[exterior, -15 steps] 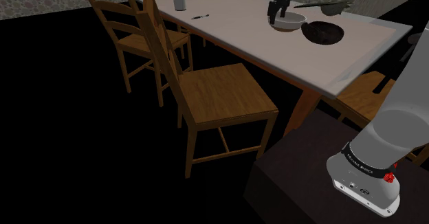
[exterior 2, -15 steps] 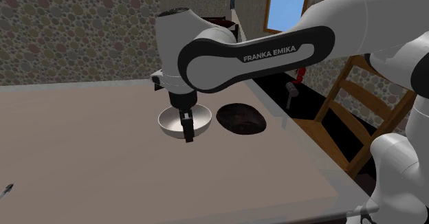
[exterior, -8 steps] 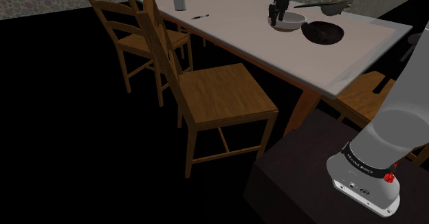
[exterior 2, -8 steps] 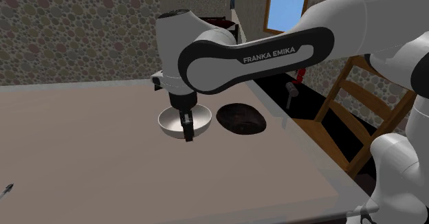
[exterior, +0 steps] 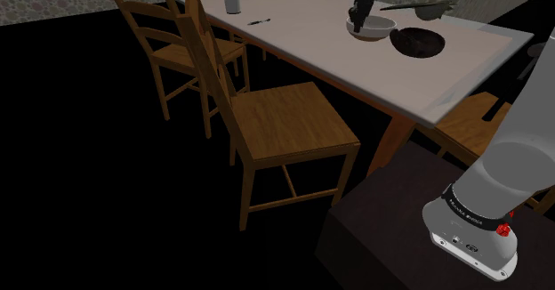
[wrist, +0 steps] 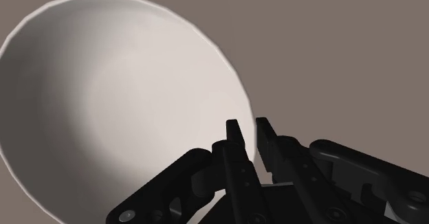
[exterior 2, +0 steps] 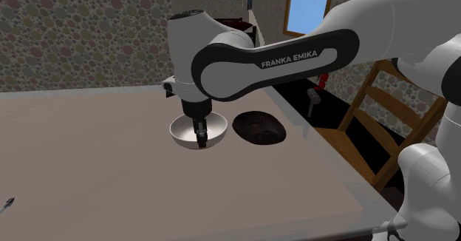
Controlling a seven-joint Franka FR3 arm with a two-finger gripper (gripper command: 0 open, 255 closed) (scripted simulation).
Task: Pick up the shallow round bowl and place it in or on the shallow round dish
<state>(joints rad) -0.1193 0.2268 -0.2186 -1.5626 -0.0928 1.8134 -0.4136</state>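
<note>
A white shallow round bowl (exterior: 375,28) (exterior 2: 190,131) sits on the pale table (exterior: 311,48) beside a dark round dish (exterior: 418,42) (exterior 2: 259,127). My black gripper (exterior: 358,20) (exterior 2: 199,134) comes straight down on the bowl's rim, on the side away from the dish. In the wrist view the gripper (wrist: 247,128) is shut on the bowl (wrist: 103,99), one finger inside the rim and the other outside it. The bowl still looks to rest on the table.
A white cup (exterior: 232,1) and a small pen-like thing (exterior: 259,21) lie farther along the table. Wooden chairs (exterior: 285,119) stand along its near side, another chair (exterior 2: 384,106) past the far edge. A dark flat object (exterior: 427,9) lies behind the dish.
The fingers have closed from wide apart onto the bowl's rim. The arm and the bowl have hardly moved.
</note>
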